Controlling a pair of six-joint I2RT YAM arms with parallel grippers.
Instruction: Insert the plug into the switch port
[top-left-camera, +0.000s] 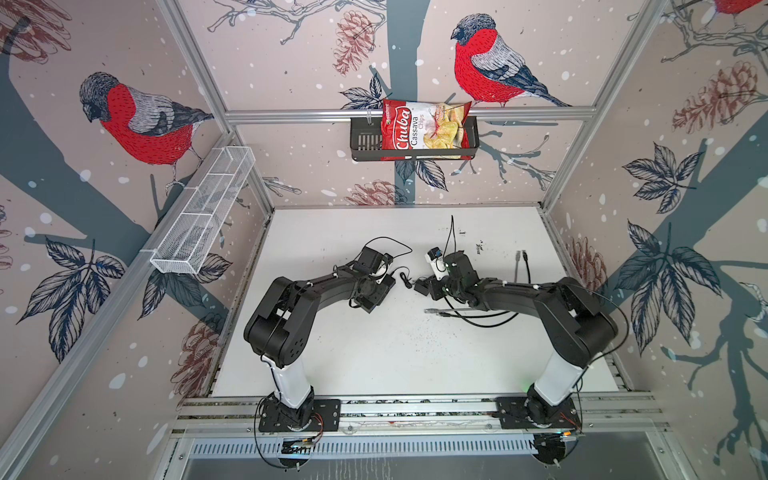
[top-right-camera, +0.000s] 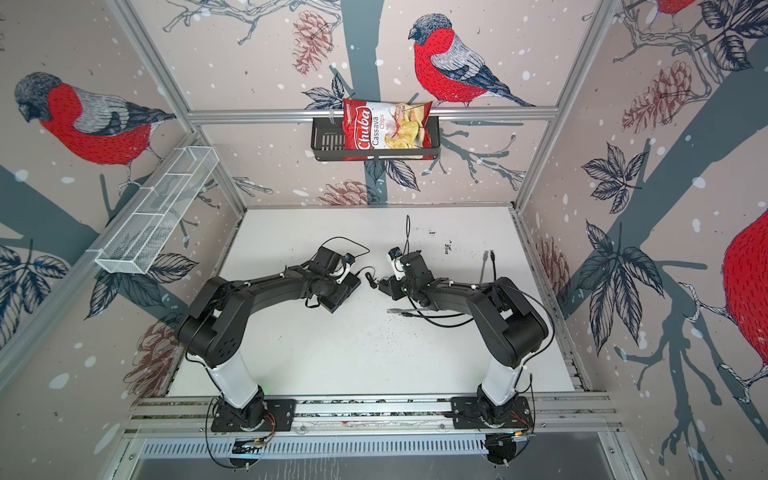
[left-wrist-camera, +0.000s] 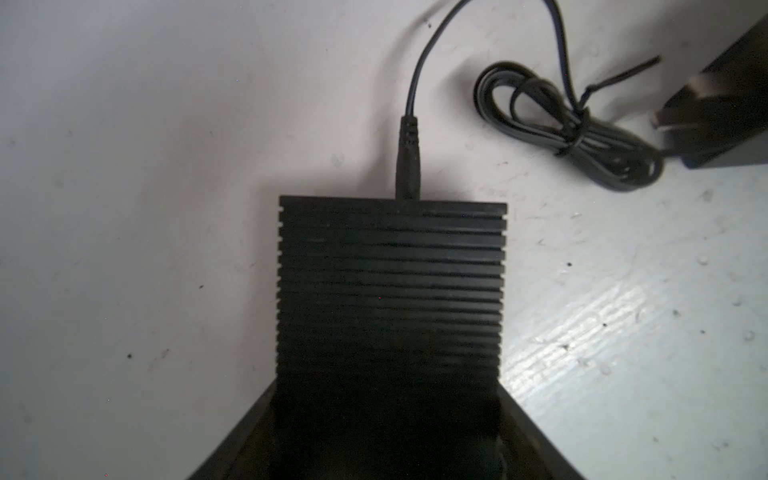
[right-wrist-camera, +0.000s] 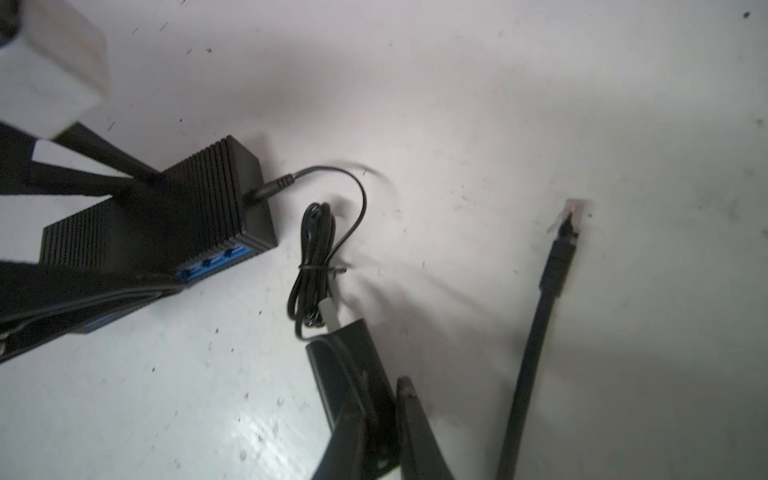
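Step in hand: set-up for the insertion, which has not begun.

The left gripper (left-wrist-camera: 386, 399) has its fingers spread wide around the switch (left-wrist-camera: 390, 282), clamping the ribbed black box across its sides. The switch appears to sit flat on the table (top-left-camera: 374, 353), left of centre in both top views.

A barrel connector (left-wrist-camera: 408, 166) is already seated in one end of the switch. Its thin cord runs to a tied cord bundle (right-wrist-camera: 313, 266) just beside the box.

The right gripper (right-wrist-camera: 370, 361) is near the middle of the table. Its fingers look closed on the small black power adapter (left-wrist-camera: 731, 108), whose prongs stick out. That wrist view is blurred, so how firm the grip is I can't say.

The Ethernet plug (right-wrist-camera: 568, 218) lies loose on the table beside the right arm, untouched and well apart from the switch. The blue ports (right-wrist-camera: 216, 259) on the switch's long side look empty.

Next move, my read:
- The right arm should get the power adapter out of the way and let go of it.
- It should then pick up the Ethernet plug by the boot behind the clear tip.
- The plug has to be turned to face a blue port and pushed in straight, while the left fingers hold the box against sliding.

The cord bundle near the ports could snag.
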